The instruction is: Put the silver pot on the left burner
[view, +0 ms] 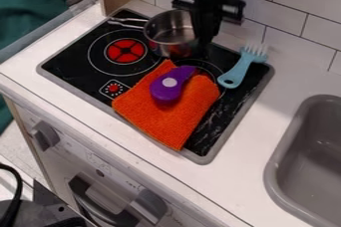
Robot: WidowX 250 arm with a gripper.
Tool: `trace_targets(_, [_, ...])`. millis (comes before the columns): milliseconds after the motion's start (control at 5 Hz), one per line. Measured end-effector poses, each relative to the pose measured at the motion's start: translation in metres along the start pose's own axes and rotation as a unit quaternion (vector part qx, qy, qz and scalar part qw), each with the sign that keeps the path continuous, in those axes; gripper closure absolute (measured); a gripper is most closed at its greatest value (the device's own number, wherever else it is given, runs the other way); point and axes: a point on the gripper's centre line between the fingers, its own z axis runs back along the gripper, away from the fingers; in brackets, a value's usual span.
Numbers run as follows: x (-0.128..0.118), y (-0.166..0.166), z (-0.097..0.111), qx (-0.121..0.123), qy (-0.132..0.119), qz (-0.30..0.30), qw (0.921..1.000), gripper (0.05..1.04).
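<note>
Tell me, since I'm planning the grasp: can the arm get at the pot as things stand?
Likely yes: the tool hangs at the rim of the pot, nothing showing between them; the cloth lies in front.

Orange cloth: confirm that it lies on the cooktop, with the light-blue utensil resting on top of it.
Wrong utensil. The camera view shows the purple utensil with the white dot on top of the orange cloth; the light-blue utensil lies off to the cloth's upper right in the picture. The cloth does lie on the cooktop.
</note>
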Motion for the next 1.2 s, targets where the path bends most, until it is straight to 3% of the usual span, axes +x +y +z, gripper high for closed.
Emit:
trace_targets(400, [0.002, 0.004, 0.044, 0.002, -0.060, -0.018, 0.9980, 1.029])
trace_targets(800, [-0.025, 0.023, 0.065, 0.009, -0.065, -0.005, 0.9978, 1.029])
trace_targets(1200, [-0.096, 0.057, 0.077, 0.024, -0.042, 0.015, 0.9987, 1.029])
